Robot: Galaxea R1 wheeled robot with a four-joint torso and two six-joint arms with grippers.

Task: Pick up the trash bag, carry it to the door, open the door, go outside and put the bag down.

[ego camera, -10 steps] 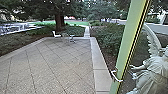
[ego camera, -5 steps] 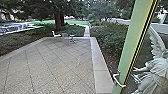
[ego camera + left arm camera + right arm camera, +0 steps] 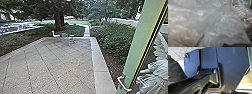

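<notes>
How far either end effector was open, or what it held, I could not tell. The trash bag [image 3: 209,23], crumpled clear plastic, was close before the left wrist. To the right, a green door [image 3: 140,42] with a pale handle [image 3: 121,85] stood before a statue [image 3: 155,71]; ahead, a white chair [image 3: 56,35] stood near the patio's [image 3: 50,65] far edge.

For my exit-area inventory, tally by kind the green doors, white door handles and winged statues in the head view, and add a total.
Green door: 1
White door handle: 1
Winged statue: 1
Total: 3
</notes>
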